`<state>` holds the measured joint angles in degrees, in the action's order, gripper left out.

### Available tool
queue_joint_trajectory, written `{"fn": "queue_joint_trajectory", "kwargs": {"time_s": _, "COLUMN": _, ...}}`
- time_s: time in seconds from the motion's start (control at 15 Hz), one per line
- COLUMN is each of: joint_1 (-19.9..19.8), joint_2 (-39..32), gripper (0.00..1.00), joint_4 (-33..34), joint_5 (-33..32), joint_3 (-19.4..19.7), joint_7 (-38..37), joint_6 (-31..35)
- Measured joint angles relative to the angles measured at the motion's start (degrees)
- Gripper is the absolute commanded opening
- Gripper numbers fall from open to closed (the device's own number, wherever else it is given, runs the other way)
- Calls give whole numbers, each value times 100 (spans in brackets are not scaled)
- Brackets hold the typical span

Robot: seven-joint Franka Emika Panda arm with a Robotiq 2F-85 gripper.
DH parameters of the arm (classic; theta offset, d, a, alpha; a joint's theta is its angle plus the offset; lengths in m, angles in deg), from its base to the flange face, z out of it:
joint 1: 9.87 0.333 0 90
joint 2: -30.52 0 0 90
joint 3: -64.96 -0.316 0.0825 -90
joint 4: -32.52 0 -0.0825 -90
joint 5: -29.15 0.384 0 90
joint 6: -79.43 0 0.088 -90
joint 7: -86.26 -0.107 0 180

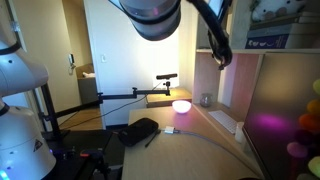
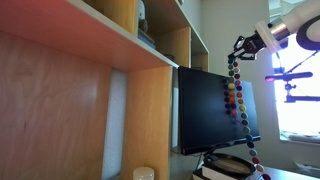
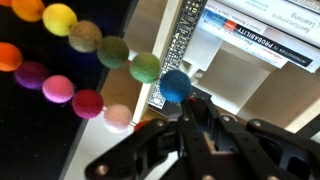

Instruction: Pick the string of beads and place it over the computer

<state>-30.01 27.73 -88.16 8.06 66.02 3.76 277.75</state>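
Observation:
The string of beads [image 2: 238, 100] hangs as a long multicoloured strand from my gripper [image 2: 243, 47], in front of the computer's black screen [image 2: 212, 105]. Its lower end hangs below the screen's bottom edge. In the wrist view my gripper [image 3: 192, 104] is shut on the strand just below a blue bead [image 3: 175, 85]. The green, yellow, orange and pink beads [image 3: 88, 70] trail left across the dark computer screen [image 3: 25, 125]. In an exterior view the beads [image 1: 306, 125] show only as blurred blobs at the right edge, beside the computer [image 1: 280, 120].
Wooden shelves [image 2: 100, 60] rise beside the monitor, and books [image 2: 235, 166] lie under it. A glowing pink lamp [image 1: 181, 105] and a black rounded lump [image 1: 140, 130] stand on the desk, with a camera on a boom [image 1: 166, 77] beside it. Printed boxes [image 3: 262, 42] lie behind the monitor.

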Motion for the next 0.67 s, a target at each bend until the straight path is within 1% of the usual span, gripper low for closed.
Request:
{"fn": "queue_joint_trajectory", "kwargs": {"time_s": 0.07, "joint_1": 0, "joint_2": 0, "gripper": 4, "joint_4": 0, "joint_5": 0, "joint_3": 0, "joint_7": 0, "joint_6": 0}}
{"fn": "queue_joint_trajectory", "kwargs": {"time_s": 0.33, "joint_1": 16, "joint_2": -1, "gripper": 4, "joint_4": -7, "joint_5": -14, "joint_3": -23, "joint_7": 5, "joint_6": 0}}
{"fn": "queue_joint_trajectory", "kwargs": {"time_s": 0.67, "joint_1": 95, "joint_2": 118, "gripper": 4, "joint_4": 188, "joint_5": 4, "joint_3": -204, "joint_7": -66, "joint_6": 0}}
